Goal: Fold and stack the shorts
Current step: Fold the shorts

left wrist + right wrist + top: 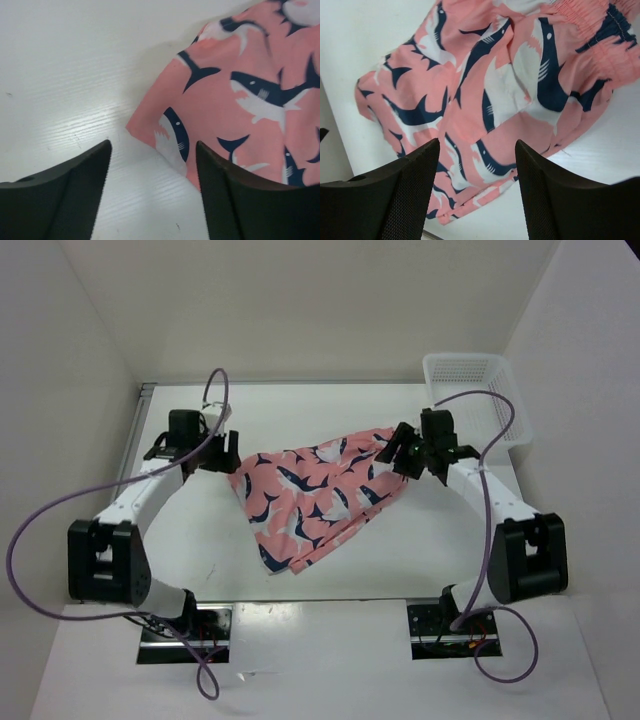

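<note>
The salmon-pink shorts [315, 498] with navy-and-white shark shapes lie spread and rumpled on the white table, one end toward the front. My left gripper [225, 452] is open and empty just left of the shorts' back left corner; that corner [165, 135] lies ahead of its fingers. My right gripper [397, 452] is open and empty over the shorts' back right end, near the gathered waistband [600, 35]. The shorts [485, 100] fill the right wrist view below the open fingers.
A white mesh basket [475, 390] stands at the back right corner. Grey walls close in the table on the left, back and right. Purple cables loop from both arms.
</note>
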